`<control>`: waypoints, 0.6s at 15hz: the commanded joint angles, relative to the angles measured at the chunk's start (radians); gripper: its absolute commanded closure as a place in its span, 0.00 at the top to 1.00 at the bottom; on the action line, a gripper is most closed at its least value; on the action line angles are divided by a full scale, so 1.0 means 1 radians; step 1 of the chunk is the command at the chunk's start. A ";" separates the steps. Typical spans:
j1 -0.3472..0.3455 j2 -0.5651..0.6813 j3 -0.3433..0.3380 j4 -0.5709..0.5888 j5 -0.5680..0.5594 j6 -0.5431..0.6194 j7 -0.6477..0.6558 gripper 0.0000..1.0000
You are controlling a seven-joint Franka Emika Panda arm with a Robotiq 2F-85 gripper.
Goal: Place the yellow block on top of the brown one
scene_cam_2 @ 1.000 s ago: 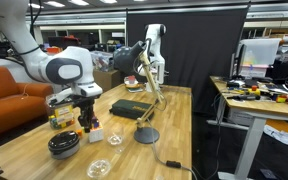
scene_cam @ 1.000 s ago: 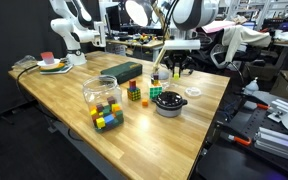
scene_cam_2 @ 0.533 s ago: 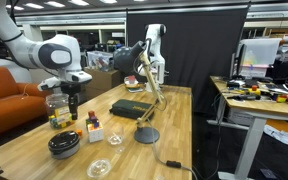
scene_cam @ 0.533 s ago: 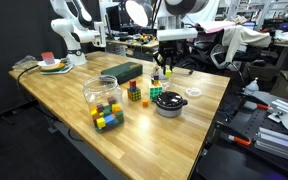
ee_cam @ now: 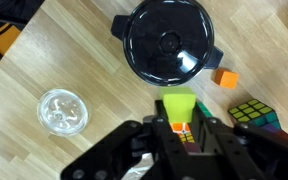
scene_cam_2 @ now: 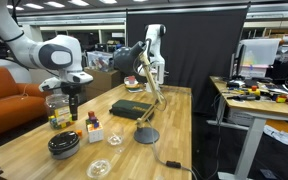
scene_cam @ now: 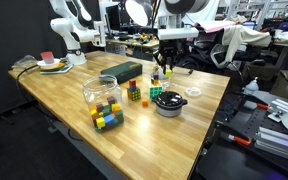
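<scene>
In the wrist view my gripper point(ee_cam: 177, 122) is shut on the yellow block point(ee_cam: 177, 104), which sits between its fingertips. In both exterior views the gripper point(scene_cam: 166, 68) point(scene_cam_2: 72, 102) hangs well above the table. The brown cube point(scene_cam_2: 91, 117) rests on a Rubik's cube point(scene_cam_2: 95, 131) on the table, below and to one side of the gripper. The brown cube shows partly in the wrist view. An orange cube point(ee_cam: 224, 78) lies loose on the wood below.
A black lidded pot point(ee_cam: 167, 42) point(scene_cam: 169, 102) and a clear glass dish point(ee_cam: 63, 112) stand under the gripper. Rubik's cubes point(ee_cam: 254, 115) point(scene_cam: 134, 93), a jar of coloured cubes point(scene_cam: 104, 102), a black box point(scene_cam: 122, 71) and a lamp base point(scene_cam_2: 146, 135) stand nearby.
One second ago the gripper was a little lower. It has risen and shifted sideways, carrying the yellow block. In the last half second it has barely moved.
</scene>
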 commanded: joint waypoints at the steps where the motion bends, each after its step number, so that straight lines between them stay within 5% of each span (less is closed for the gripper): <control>1: -0.015 0.017 0.029 0.025 0.002 0.021 -0.017 0.07; 9: 0.043 0.190 0.102 0.302 -0.100 -0.013 -0.199 0.07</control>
